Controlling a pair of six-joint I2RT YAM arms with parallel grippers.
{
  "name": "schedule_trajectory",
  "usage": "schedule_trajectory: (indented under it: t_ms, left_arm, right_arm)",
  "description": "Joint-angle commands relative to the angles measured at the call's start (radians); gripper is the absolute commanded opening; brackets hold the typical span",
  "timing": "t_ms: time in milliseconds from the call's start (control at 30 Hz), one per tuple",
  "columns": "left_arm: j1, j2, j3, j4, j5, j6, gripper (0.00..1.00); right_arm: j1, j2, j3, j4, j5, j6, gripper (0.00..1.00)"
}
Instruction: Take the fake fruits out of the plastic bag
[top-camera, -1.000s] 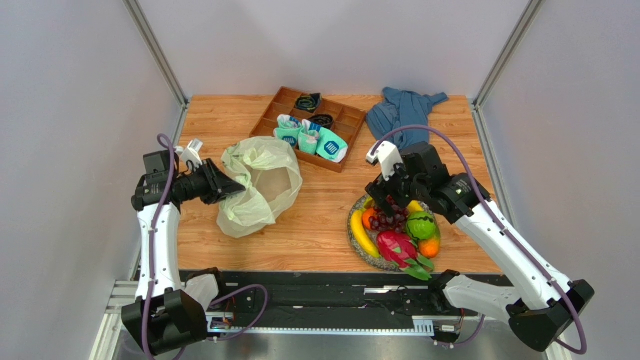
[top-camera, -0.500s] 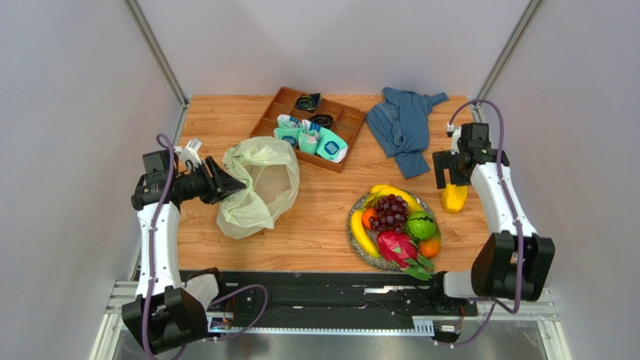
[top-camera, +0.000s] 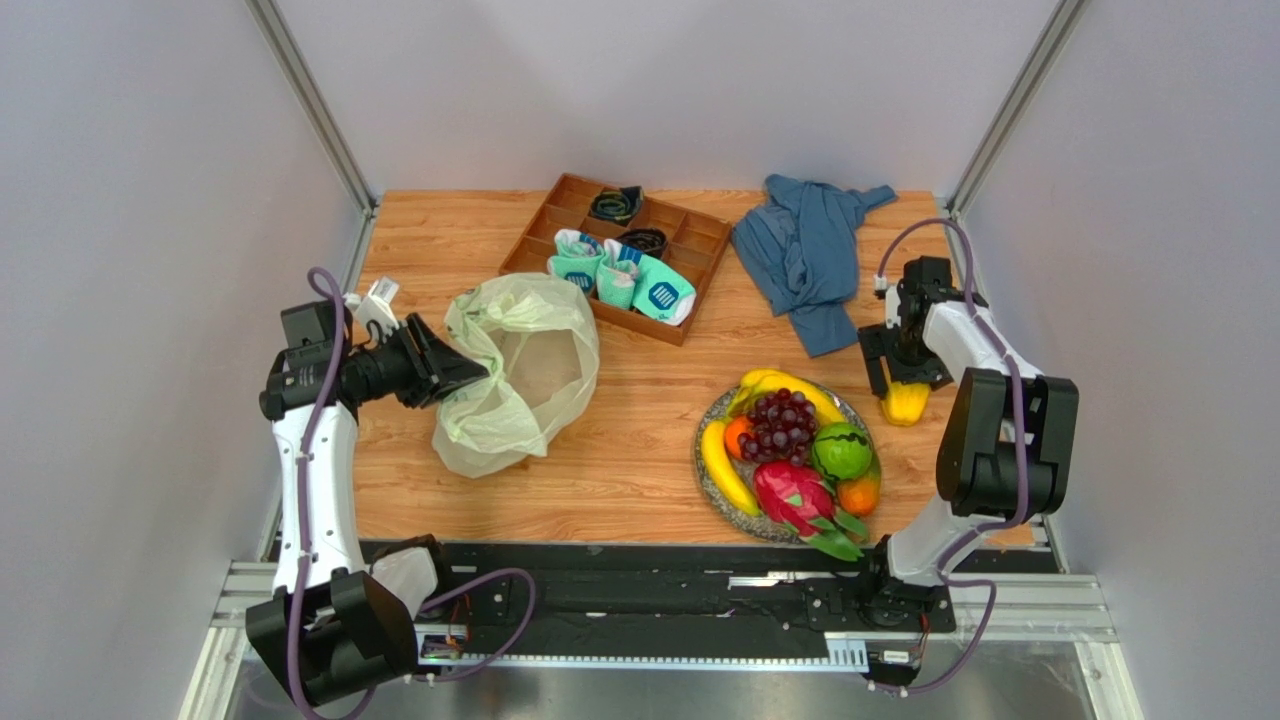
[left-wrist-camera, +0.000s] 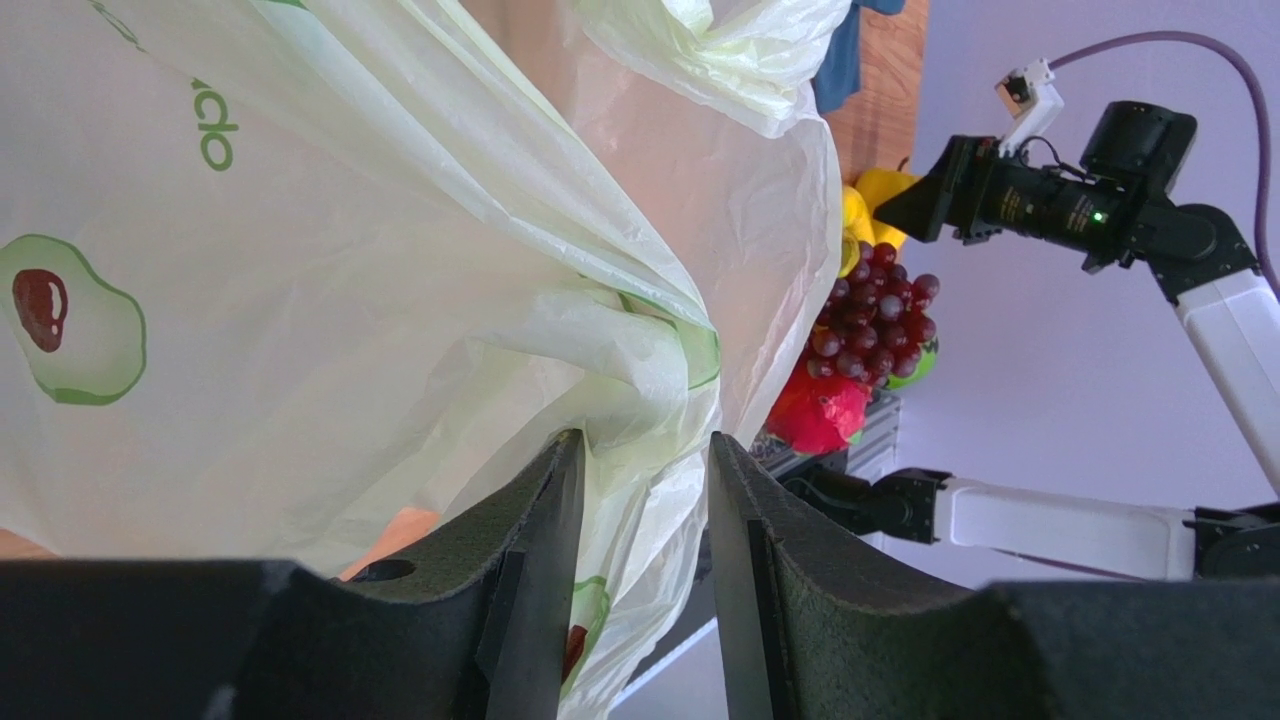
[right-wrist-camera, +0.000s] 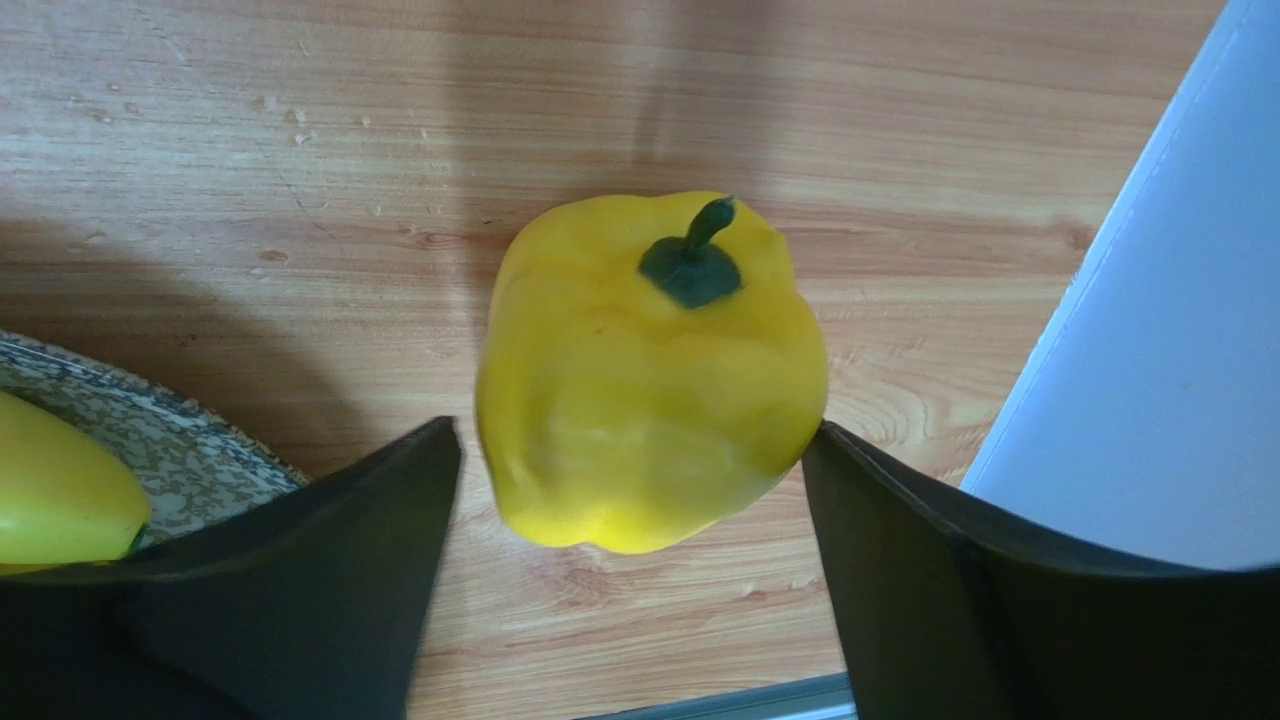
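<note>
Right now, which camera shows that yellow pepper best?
The right wrist view: the yellow pepper fills it, stem and all, between the open fingers. The top view shows a small yellow blob beside the plate; the left wrist view is mostly plastic bag.

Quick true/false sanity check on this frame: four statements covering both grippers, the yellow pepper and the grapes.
1. The left gripper pinches the plastic bag. True.
2. The yellow pepper lies on the plate. False: it sits on the table, beside the plate.
3. The right gripper is open, with a finger on either side of the pepper. True.
4. The grapes are inside the bag. False: they are on the plate.
</note>
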Motion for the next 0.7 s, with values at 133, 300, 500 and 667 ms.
schedule_trajectory:
  t_ms: [133, 300, 500, 667]
  left_arm:
    - [0.022, 0.024, 0.025, -0.005, -0.002, 0.027, 0.43]
    - [0.024, 0.047, 0.042, -0.016, -0.010, 0.037, 0.43]
    - [0.028, 0.071, 0.051, -0.014, -0.017, 0.043, 0.43]
    - [0.030, 0.082, 0.068, -0.017, -0.014, 0.041, 0.43]
  right_arm:
    - [-0.035, -0.012, 0.082, -0.032, -0.174, -0.061, 0.37]
    - [-0.035, -0.168, 0.047, -0.164, -0.395, -0.126, 0.31]
    - [-0.035, -0.256, -0.039, -0.219, -0.553, -0.160, 0.34]
    - [-0.035, -0.185, -0.039, -0.230, -0.576, -0.109, 0.35]
